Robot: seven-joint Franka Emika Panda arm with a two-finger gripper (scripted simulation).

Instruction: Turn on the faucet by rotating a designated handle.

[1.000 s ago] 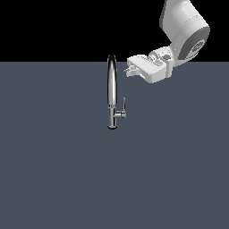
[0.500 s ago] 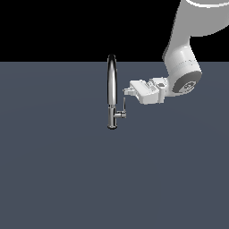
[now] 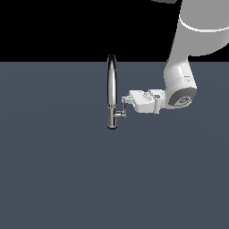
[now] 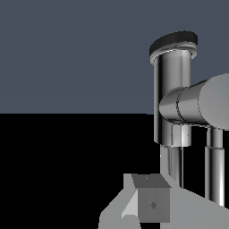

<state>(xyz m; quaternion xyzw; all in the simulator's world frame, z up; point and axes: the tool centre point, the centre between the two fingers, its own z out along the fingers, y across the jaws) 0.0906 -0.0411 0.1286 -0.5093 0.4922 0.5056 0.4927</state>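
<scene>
The chrome faucet (image 3: 112,85) stands upright on the grey floor, with its arched spout on top. The handle (image 3: 121,113) is a short stub low on its side toward the exterior view's right, with a thin lever rising from it. My gripper (image 3: 125,100) points toward the faucet from the exterior view's right. Its fingertips are at the lever's upper end and look pressed together, holding nothing. In the wrist view the faucet body (image 4: 172,89), the stub and the thin lever (image 4: 214,165) are close ahead. One finger (image 4: 152,205) shows just short of them.
The flat grey floor (image 3: 58,170) spreads all around the faucet. The white arm (image 3: 181,85) comes down from the top of the exterior view's right side.
The gripper has come down and moved toward the exterior view's left, from above and right of the spout to the handle's lever. The faucet has not visibly moved.
</scene>
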